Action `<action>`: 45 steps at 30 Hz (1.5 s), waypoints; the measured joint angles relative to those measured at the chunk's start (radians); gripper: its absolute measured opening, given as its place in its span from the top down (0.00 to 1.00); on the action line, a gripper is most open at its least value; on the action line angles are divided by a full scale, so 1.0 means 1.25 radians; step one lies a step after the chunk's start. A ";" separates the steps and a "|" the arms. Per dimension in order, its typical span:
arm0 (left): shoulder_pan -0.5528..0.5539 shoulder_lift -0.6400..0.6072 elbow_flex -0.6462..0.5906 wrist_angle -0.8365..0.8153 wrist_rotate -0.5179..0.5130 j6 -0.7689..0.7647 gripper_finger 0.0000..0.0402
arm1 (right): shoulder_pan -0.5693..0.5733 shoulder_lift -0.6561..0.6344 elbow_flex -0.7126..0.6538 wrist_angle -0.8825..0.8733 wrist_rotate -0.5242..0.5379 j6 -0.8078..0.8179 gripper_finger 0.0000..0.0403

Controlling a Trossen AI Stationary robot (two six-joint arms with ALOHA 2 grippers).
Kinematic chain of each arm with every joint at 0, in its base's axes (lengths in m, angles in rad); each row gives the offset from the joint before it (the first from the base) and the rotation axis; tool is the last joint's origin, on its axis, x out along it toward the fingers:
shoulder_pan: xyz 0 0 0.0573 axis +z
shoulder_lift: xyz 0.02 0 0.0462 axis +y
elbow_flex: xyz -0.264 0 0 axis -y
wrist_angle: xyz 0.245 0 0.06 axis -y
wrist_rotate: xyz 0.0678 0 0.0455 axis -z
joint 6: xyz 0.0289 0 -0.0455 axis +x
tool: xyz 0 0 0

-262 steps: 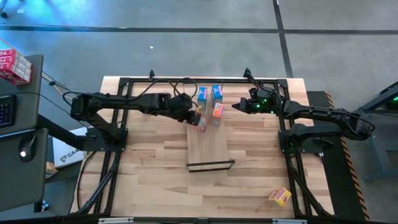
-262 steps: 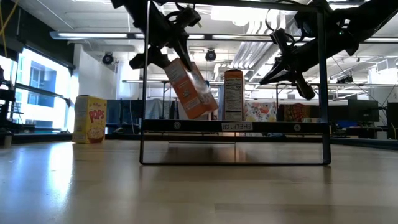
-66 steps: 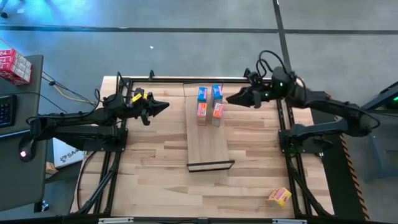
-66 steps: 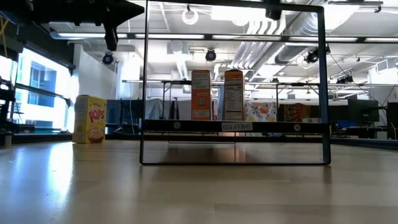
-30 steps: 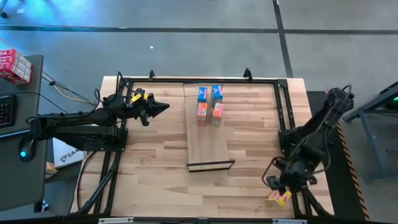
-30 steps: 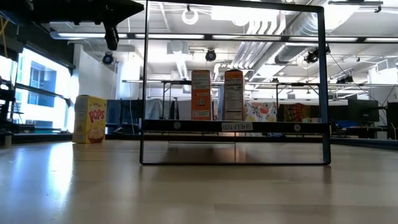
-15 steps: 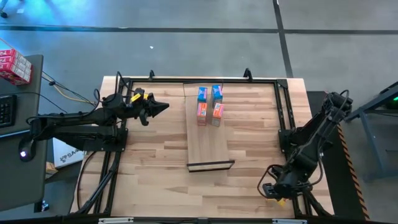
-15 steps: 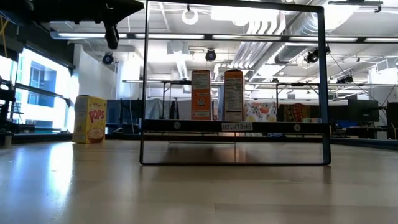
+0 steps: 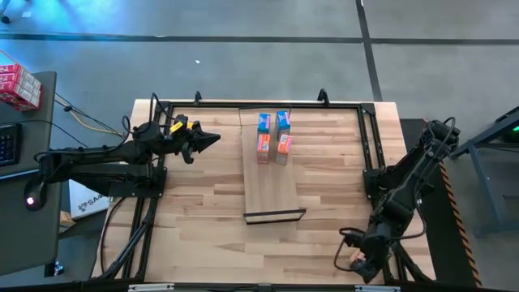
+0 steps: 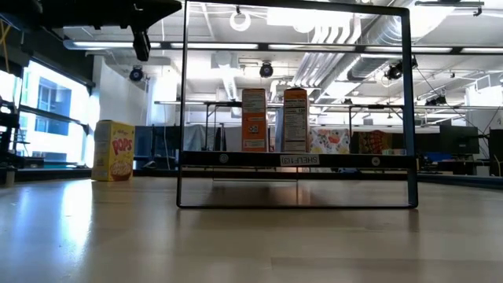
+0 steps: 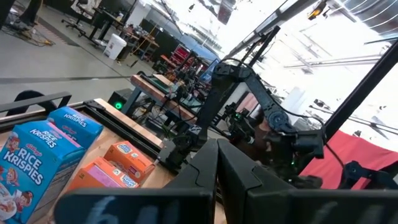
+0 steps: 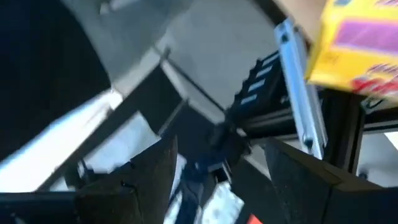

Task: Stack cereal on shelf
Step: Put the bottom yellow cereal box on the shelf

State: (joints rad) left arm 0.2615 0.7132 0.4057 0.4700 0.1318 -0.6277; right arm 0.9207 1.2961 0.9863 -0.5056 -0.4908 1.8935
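High view: four cereal boxes (image 9: 272, 135), two blue and two orange-pink, stand at the far end of the shelf (image 9: 272, 186). A yellow box (image 12: 359, 50) lies at the counter's (image 9: 203, 211) near right corner, the open right hand (image 9: 354, 264) over it. Left hand (image 9: 212, 138), closed, waits left of the shelf.
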 joint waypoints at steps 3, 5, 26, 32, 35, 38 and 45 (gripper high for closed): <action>0.000 0.000 0.000 0.000 0.000 0.000 1.00 | -0.011 0.000 0.025 0.005 -0.029 -0.061 0.42; 0.000 0.000 0.000 0.000 0.000 -0.006 1.00 | -0.022 0.000 0.058 -0.026 -0.030 -0.112 0.42; 0.000 0.000 0.000 -0.001 -0.009 -0.062 1.00 | -0.013 -0.001 0.221 -0.537 0.200 -0.781 0.42; 0.000 0.000 0.000 -0.001 -0.048 -0.062 1.00 | -0.014 0.000 0.221 -0.568 0.293 -0.803 0.42; 0.000 0.000 0.000 -0.001 -0.054 -0.062 1.00 | -0.010 0.000 0.221 -0.550 0.286 -0.857 0.42; 0.000 0.000 0.000 -0.001 -0.053 -0.062 1.00 | -0.007 0.006 0.220 -0.509 0.188 -0.936 0.42; 0.000 0.000 0.000 -0.001 -0.052 -0.062 1.00 | 0.018 0.032 0.219 -0.507 0.203 -0.970 0.42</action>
State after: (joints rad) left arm 0.2615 0.7132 0.4057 0.4683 0.0662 -0.7052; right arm 0.9436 1.3355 1.2602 -1.1399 -0.2369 0.6804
